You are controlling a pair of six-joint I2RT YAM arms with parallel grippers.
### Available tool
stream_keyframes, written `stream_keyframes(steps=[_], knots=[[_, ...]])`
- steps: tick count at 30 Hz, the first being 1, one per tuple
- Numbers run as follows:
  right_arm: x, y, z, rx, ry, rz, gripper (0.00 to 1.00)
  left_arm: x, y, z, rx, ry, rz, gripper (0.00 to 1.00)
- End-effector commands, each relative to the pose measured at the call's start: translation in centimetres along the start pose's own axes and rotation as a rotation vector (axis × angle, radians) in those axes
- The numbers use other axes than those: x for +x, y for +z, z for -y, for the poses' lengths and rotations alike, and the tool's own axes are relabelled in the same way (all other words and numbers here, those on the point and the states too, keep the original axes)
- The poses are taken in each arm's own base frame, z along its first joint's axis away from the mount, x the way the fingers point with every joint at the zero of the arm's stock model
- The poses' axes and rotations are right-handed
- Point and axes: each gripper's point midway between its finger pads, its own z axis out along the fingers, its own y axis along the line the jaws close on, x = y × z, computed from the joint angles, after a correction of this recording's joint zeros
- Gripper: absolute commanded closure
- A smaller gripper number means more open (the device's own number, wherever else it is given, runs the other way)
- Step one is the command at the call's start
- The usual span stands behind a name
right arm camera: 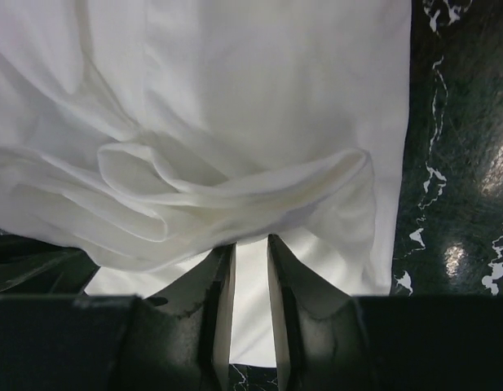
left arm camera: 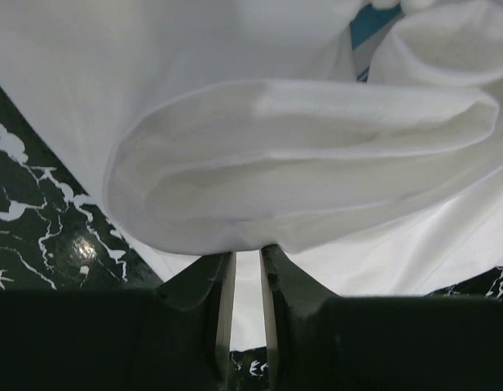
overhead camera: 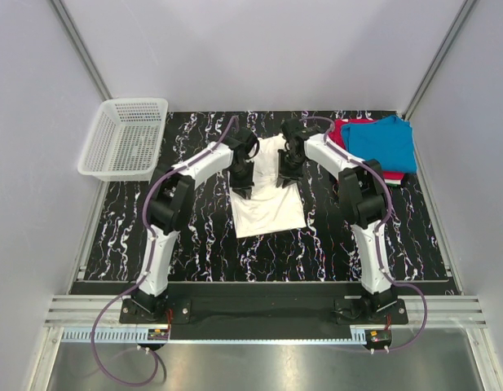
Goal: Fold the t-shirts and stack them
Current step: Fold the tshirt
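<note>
Spreading flat at its near end, the white t-shirt (overhead camera: 271, 213) bunches farther back, where the left gripper (left arm camera: 248, 257) and right gripper (right arm camera: 251, 244) each pinch a fold in narrow jaws. Beyond its right side a blue t-shirt (overhead camera: 386, 142) lies on a red t-shirt (overhead camera: 341, 132); a basket (overhead camera: 137, 101) stands far left of it.

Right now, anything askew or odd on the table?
Nothing damaged. The blue t-shirt lies skewed on the red t-shirt, so that stack isn't square. The white t-shirt is bunched where the left pincer and right pincer pinch it.
</note>
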Motion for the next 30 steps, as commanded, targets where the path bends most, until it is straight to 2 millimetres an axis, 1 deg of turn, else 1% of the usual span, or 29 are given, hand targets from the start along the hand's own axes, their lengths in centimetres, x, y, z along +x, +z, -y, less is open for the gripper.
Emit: stream_keyframes(steps=[1,2,3,5,11,14,19,27,30], knots=[[-2.9,-1.3,-1.9,-0.055,-0.037,0.081,0.71,-3.2,-0.8,0.8,0.02,0.019,0.088,0.78],[-2.9,-1.1,-1.8,-0.05,-0.037,0.078,0.71,-3.7,-1.0,0.7,0.021,0.013,0.099,0.78],[-3.3,-1.3,-1.9,-0.052,-0.036,0.087,0.71,-3.9,-0.9,0.5,0.021,0.008,0.101,0.78],[-3.6,-0.9,-1.7,-0.047,-0.03,0.079,0.71,-4.4,-0.6,0.1,0.016,-0.004,0.1,0.78],[-3.7,-0.2,-1.0,-0.017,-0.045,0.068,0.71,-5.1,-0.4,-1.7,-0.029,-0.032,0.112,0.78],[-3.8,0.0,-0.4,-0.004,-0.045,0.064,0.71,-5.1,-0.3,-2.3,-0.042,-0.041,0.107,0.78],[-3.7,0.4,1.1,0.032,-0.039,0.055,0.71,-4.9,-0.2,-2.7,-0.055,-0.05,0.103,0.78],[-3.3,1.2,3.4,0.111,-0.042,0.045,0.72,-4.0,0.6,-3.1,-0.064,-0.058,0.072,0.78],[-3.4,1.5,4.3,0.146,-0.038,0.053,0.72,-3.7,0.7,-3.5,-0.08,-0.064,0.07,0.78]])
